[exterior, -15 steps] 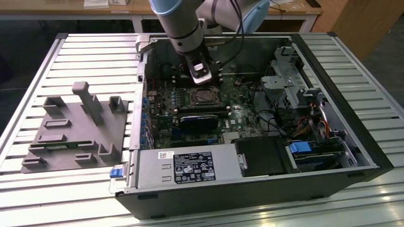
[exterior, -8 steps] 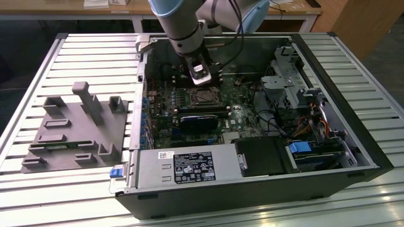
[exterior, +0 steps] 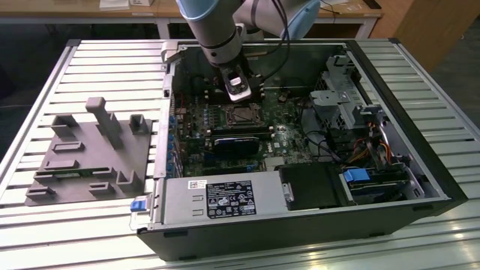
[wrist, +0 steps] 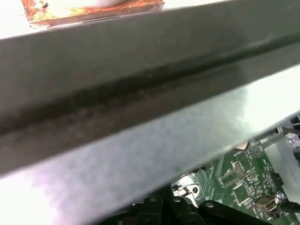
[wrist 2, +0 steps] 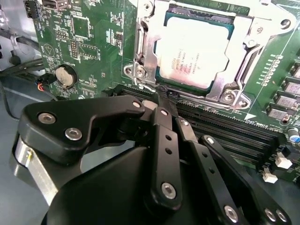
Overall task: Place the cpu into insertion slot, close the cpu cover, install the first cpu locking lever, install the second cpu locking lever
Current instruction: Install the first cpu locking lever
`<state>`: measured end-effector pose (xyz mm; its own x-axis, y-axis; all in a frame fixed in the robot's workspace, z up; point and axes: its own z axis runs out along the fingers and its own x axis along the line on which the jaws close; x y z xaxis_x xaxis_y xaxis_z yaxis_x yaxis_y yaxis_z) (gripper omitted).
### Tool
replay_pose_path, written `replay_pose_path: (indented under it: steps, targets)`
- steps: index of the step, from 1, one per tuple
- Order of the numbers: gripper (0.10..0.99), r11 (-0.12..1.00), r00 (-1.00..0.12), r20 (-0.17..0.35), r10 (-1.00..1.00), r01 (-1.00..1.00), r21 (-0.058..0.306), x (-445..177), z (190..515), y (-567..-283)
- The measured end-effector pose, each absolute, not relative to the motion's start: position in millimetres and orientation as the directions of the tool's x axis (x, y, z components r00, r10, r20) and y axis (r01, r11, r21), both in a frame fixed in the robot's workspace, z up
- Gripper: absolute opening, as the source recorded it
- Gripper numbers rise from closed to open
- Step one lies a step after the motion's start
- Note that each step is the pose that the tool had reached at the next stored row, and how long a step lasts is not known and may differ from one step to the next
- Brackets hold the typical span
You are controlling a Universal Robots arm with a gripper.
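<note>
Second wrist view: the cpu (wrist 2: 194, 51) is seen seated on the green motherboard (wrist 2: 84, 42), with the cpu cover (wrist 2: 146, 47) laid flat around it. The gripper (wrist 2: 162, 95) is held just beside the cover's edge, fingers drawn together, nothing clearly gripped. In the exterior view, the gripper (exterior: 239, 99) is lowered beside the insertion slot (exterior: 241, 115) inside the open computer case (exterior: 300, 230).

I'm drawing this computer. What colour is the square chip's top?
Silver-grey metal. The cpu shows best in the second wrist view.
</note>
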<state>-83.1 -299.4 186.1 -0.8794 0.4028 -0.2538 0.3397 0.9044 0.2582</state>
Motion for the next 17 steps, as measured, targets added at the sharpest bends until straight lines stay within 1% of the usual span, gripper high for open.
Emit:
replay_pose_path:
  steps: [10,17]
  targets:
    - [0.106,0.904,-0.879,-0.254,0.403,0.340,0.258,-83,197,-299]
    - [0.106,0.904,-0.881,-0.248,0.403,0.341,0.256,-83,197,-299]
